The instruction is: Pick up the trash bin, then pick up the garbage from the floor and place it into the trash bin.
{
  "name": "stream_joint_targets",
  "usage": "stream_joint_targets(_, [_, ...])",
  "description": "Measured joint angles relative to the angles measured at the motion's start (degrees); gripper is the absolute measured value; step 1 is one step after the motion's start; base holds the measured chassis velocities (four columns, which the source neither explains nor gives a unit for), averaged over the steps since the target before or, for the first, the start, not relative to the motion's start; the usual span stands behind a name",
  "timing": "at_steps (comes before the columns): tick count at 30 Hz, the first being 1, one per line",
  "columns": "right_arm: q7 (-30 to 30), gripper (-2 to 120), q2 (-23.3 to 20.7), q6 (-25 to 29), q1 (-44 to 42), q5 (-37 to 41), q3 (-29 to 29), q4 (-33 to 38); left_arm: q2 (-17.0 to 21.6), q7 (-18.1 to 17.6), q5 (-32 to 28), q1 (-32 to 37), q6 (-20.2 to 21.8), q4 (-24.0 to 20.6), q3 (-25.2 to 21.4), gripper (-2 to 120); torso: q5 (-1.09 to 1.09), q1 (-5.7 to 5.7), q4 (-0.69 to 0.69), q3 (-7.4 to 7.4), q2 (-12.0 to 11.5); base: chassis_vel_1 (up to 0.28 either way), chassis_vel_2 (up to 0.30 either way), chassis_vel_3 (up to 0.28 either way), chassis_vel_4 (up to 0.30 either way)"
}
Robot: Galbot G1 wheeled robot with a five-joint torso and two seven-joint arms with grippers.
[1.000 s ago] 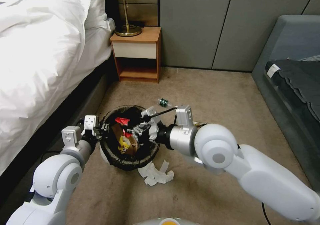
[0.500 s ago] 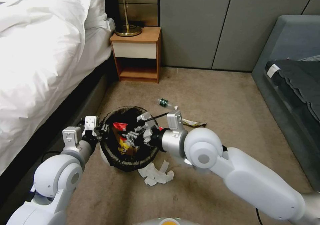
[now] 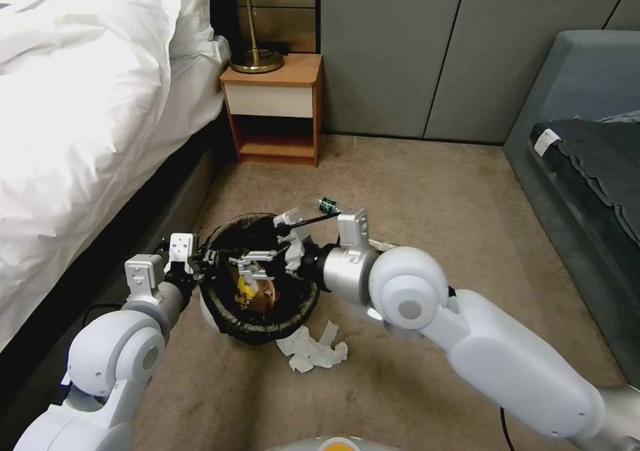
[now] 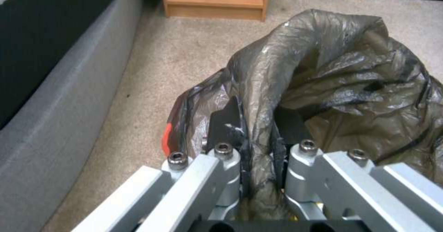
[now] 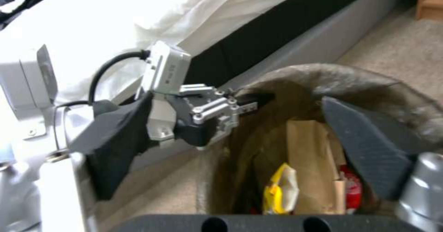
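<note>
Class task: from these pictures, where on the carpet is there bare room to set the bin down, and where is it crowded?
Free: carpet between the wooden nightstand and the small clear plastic bottle, and the stretch toward the grey sofa. Crowded: around the white bin with dark liner, held at its rim by the left pincer, right pincer above it, crumpled white tissues beside.

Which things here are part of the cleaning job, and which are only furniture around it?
Part of the job:
- trash bin, rim held by left gripper
- right gripper, open over the bin
- white tissues on the carpet
- small bottle on the carpet

Only around:
- bed
- nightstand
- lamp
- grey sofa
</note>
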Motion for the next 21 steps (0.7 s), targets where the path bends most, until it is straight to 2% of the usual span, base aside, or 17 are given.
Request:
stream_joint_targets(3, [-0.62, 99, -0.63, -0.05, -0.83, -1.65, 1.50, 0.59, 0.10, 0.00, 0.01, -0.33, 0.00, 0.21, 0.04, 6, 0.01, 0.00, 0.01, 0.00, 0.00, 0.000, 0.000, 0.000, 0.000])
stream_joint_targets(8, [-0.78, 100, -0.62, -0.05, -1.82, -2.30, 3.89, 1.88, 0.11, 0.00, 0.00, -0.46, 0.00, 0.42, 0.09, 6, 0.00, 0.00, 0.00, 0.00, 0.00, 0.000, 0.000, 0.000, 0.000])
stream_joint_targets(11, [-1.27, 100, -1.44, 0.09, -3.62, -4.65, 10.48, 4.92, 0.17, 0.00, 0.00, -0.60, 0.00, 0.62, 0.10, 6, 0.00, 0.00, 0.02, 0.00, 0.00, 0.000, 0.000, 0.000, 0.000])
stream_joint_targets(12, [-1.27, 100, -1.44, 0.09, -3.62, -4.65, 10.48, 4.92, 0.17, 0.00, 0.00, -0.60, 0.00, 0.62, 0.10, 6, 0.00, 0.00, 0.02, 0.00, 0.00, 0.000, 0.000, 0.000, 0.000])
stream_joint_targets(14, [-2.54, 100, -3.01, 0.81, -7.00, -13.95, 19.20, 6.53, 0.19, -0.01, -0.05, -0.80, 0.00, 0.73, -0.04, 6, 0.00, 0.00, 0.00, 0.00, 0.00, 0.000, 0.000, 0.000, 0.000])
stream_joint_targets(15, [-2.54, 100, -3.01, 0.81, -7.00, -13.95, 19.20, 6.53, 0.19, -0.01, -0.05, -0.80, 0.00, 0.73, -0.04, 6, 0.00, 0.00, 0.00, 0.00, 0.00, 0.000, 0.000, 0.000, 0.000])
stream_joint_targets(16, [-3.00, 100, -3.39, 1.32, -8.84, -17.58, 21.98, 6.81, 0.23, 0.02, -0.15, -0.89, 0.00, 0.78, -0.08, 6, 0.01, 0.00, 0.00, 0.00, 0.00, 0.000, 0.000, 0.000, 0.000])
stream_joint_targets(18, [-3.55, 100, -4.09, 4.87, -17.12, -31.57, 33.23, 5.86, 0.28, -0.07, -0.46, -1.07, 0.00, 0.88, -0.11, 6, 0.02, 0.00, -0.01, 0.00, 0.00, 0.000, 0.000, 0.000, 0.000])
stream_joint_targets(19, [-3.55, 100, -4.09, 4.87, -17.12, -31.57, 33.23, 5.86, 0.28, -0.07, -0.46, -1.07, 0.00, 0.88, -0.11, 6, 0.02, 0.00, -0.01, 0.00, 0.00, 0.000, 0.000, 0.000, 0.000])
stream_joint_targets(21, [-4.76, 100, -3.23, 8.14, -22.52, -39.51, 39.86, 4.03, 0.14, -0.24, -0.62, -1.17, 0.00, 0.71, 0.16, 6, -0.01, 0.00, 0.00, 0.00, 0.00, 0.000, 0.000, 0.000, 0.000])
